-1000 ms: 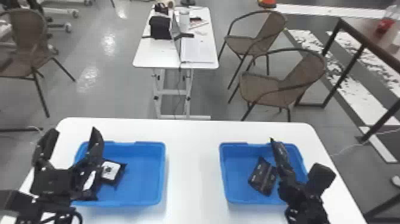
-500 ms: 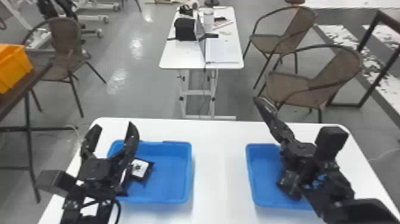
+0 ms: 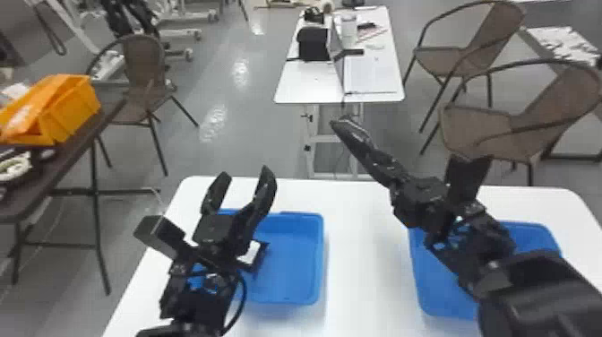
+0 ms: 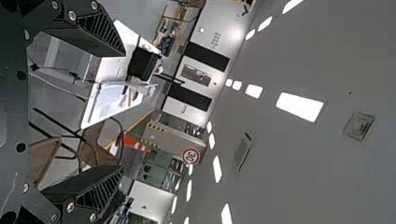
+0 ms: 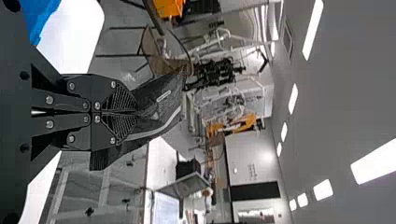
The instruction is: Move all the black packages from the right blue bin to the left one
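In the head view, the right jaws (image 5: pixel 136 113), clamped on the package (image 3: pixel 360 145), point it between ten and eleven; the left bin (image 3: pixel 291 269) lies toward eight. The left jaws (image 3: pixel 244 173), apart, are nearer that bin.

Orange bin (image 3: pixel 74 114) on dark table (image 3: pixel 67 154), left. Laptop (image 3: pixel 336 60) near black case (image 3: pixel 313 44) on desk (image 3: pixel 309 83). Chairs (image 3: pixel 546 107): two right, one left. Round sign (image 4: pixel 191 156) beyond.

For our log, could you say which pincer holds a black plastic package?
The right pincer is shut on the black package; the left pincer is open.
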